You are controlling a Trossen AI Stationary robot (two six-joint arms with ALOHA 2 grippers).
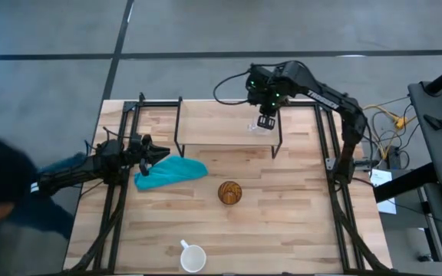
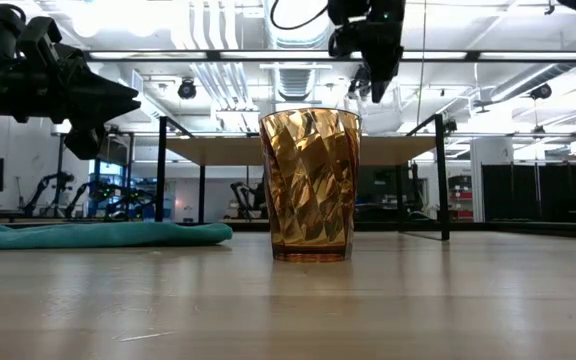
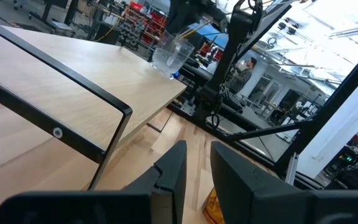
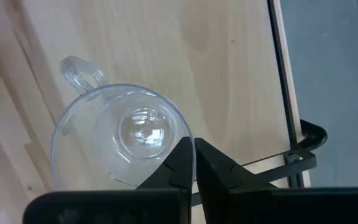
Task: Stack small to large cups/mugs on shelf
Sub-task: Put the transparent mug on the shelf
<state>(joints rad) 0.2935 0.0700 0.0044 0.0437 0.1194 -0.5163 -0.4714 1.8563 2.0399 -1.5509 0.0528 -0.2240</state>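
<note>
Currently, the right gripper (image 4: 194, 163) pinches the rim of the clear glass cup (image 4: 120, 140) over the shelf (image 1: 213, 123); left gripper (image 3: 197, 165) waits, jaws slightly apart.

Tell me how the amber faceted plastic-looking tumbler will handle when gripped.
The amber faceted tumbler looks thin-walled, so probably light. Its tall body on a narrower base may tip if pushed high. The glossy facets could slip between fingers.

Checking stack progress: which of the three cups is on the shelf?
The small clear glass cup, on the wooden shelf under the right gripper. The amber textured cup and white mug stand on the table.
</note>
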